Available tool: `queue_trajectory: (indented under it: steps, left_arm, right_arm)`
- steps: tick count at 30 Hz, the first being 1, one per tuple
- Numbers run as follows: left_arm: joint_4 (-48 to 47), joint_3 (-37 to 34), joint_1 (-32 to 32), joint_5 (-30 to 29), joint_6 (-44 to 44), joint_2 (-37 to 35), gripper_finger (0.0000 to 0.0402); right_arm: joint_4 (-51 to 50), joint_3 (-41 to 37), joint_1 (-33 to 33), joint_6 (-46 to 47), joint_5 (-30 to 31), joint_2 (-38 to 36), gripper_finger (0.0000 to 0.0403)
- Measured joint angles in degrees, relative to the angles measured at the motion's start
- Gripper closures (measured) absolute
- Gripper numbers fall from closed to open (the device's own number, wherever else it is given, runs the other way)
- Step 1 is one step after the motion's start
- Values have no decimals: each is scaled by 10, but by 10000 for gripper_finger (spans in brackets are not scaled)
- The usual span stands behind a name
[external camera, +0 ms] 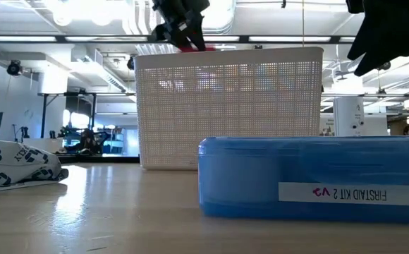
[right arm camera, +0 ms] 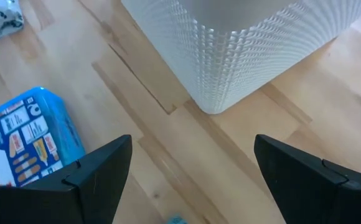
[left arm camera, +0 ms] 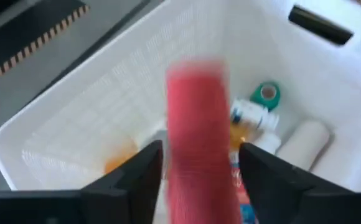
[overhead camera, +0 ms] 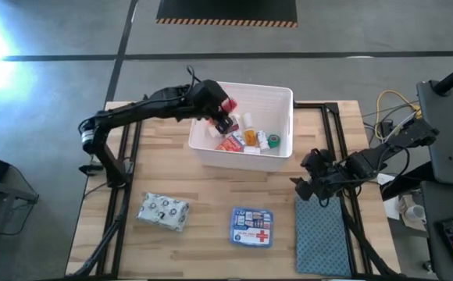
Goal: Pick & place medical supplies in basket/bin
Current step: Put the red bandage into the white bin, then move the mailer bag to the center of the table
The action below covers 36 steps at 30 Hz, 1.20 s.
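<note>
Red tube [left arm camera: 198, 140] sits between the left tool's [overhead camera: 221, 117] parted fingers above the white bin [overhead camera: 283, 97]; right tool [overhead camera: 311, 181] released over the desk [overhead camera: 211, 195].

My arms are dark, almost black. The bin [overhead camera: 277, 97] is white, with tiny holes all over its walls. The tube [left arm camera: 199, 137] between my left fingers [left arm camera: 137, 180] is red. Down in the bin I see a green tape roll [left arm camera: 266, 94], an orange vial [overhead camera: 250, 137] and a white bottle [left arm camera: 305, 140]. The pouch [overhead camera: 251, 227] is blue with a red cross. The pack [overhead camera: 164, 210] is grey and white with black marks. The mat [overhead camera: 323, 238] is teal-grey with little dots. The table [overhead camera: 211, 187] is light brown wood
</note>
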Motion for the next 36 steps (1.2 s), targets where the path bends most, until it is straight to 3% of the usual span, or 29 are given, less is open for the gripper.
queue_trajectory:
  steps: [3, 7, 11, 14, 17, 22, 24, 28, 36]
  left_arm:
    - [-47, 6, -6, -2, 0, -6, 179]
    - [-176, 37, -40, -2, -3, -24, 156]
    - [-329, 68, -113, -2, -43, -51, 154]
    - [-387, 57, -190, 11, -114, -69, 157]
    - [-368, 11, -267, 44, -214, -78, 162]
    - [-244, -98, -366, 111, -343, -78, 168]
    - [-235, -146, -396, 131, -388, -78, 170]
    - [-240, -227, -458, 195, -515, -85, 175]
    - [-237, -342, -563, 218, -793, -111, 181]
  right_arm:
    - [0, 0, 0, 17, 0, 0, 75]
    - [0, 0, 0, 21, 0, 0, 75]
    - [5, 0, 0, 2, 0, 0, 75]
    - [23, -1, 0, -26, -6, 0, 75]
    - [53, -5, -7, -44, -55, 0, 75]
    - [129, -42, -47, -47, -215, 4, 75]
    - [158, -63, -58, -45, -256, 7, 75]
    - [207, -93, -61, -41, -273, 9, 75]
    - [231, -101, -61, -45, -262, 9, 75]
